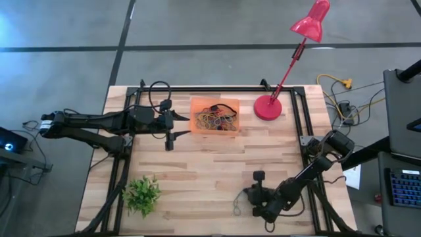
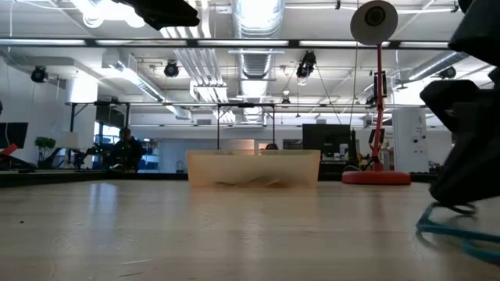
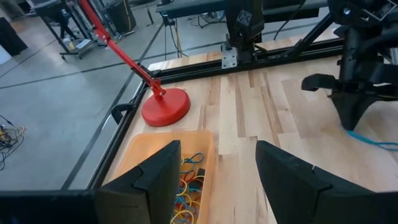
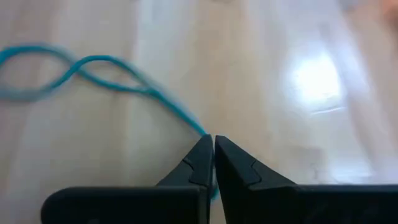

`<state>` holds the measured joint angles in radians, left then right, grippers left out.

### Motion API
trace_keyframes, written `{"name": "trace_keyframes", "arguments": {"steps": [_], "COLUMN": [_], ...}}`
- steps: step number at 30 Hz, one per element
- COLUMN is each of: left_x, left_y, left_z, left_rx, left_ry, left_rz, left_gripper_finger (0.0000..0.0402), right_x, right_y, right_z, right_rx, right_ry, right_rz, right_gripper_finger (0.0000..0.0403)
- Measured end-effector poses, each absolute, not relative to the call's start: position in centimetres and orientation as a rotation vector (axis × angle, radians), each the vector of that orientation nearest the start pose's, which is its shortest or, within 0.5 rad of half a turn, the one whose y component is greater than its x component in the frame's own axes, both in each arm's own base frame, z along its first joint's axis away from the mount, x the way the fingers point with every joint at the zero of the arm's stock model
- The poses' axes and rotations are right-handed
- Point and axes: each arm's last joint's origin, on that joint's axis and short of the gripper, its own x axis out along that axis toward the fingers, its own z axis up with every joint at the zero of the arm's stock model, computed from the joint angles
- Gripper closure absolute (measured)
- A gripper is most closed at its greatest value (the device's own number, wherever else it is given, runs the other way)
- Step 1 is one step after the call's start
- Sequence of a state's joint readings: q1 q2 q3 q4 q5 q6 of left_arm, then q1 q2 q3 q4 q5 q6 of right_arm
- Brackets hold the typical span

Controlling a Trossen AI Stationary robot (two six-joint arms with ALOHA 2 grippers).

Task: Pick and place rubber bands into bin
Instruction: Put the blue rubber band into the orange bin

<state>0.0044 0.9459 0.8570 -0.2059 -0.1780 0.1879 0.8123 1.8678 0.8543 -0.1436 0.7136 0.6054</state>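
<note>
The orange bin (image 1: 215, 104) stands at the table's far middle with several coloured rubber bands (image 1: 217, 120) in it. It also shows in the low view as the bin (image 2: 254, 168). My left gripper (image 1: 179, 126) hovers open just left of the bin, and its wrist view looks past the fingers at the bin (image 3: 149, 146). A blue rubber band (image 4: 93, 65), twisted into a figure-eight, lies near the table's near edge. My right gripper (image 4: 213, 146) is shut on its end. The same band (image 2: 453, 232) runs along the table under my right gripper (image 2: 457, 204). My right gripper pinches one end of the blue rubber band (image 4: 204, 132) between its two fingertips. The fingers slant down toward the table. The band's twisted remainder (image 4: 37, 68) trails away from the fingers and lies on the wood.
A red desk lamp stands with its round base (image 1: 268, 107) right of the bin, its arm leaning up to the far right. A small green plant (image 1: 142, 194) sits at the near left. A black frame rail (image 1: 217, 88) borders the far edge.
</note>
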Motion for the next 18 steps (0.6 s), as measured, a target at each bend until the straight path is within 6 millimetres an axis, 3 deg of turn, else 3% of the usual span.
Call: {"name": "trace_keyframes", "arguments": {"steps": [14,18], "left_x": [20.7,20.7], "left_y": [0.6,0.6], "left_z": [32.9,32.9], "left_rx": [0.210,0.209], "left_ry": [0.298,0.298], "left_rz": [0.154,0.154], "left_gripper_finger": [0.0209,0.0209], "right_x": [23.6,23.7], "right_y": [20.5,20.5], "right_z": [12.3,12.9], "right_rx": [-0.348,-0.320], "right_ry": [0.637,0.699], "right_rz": [-0.302,-0.197], "right_gripper_finger": [0.0395,0.0395]}}
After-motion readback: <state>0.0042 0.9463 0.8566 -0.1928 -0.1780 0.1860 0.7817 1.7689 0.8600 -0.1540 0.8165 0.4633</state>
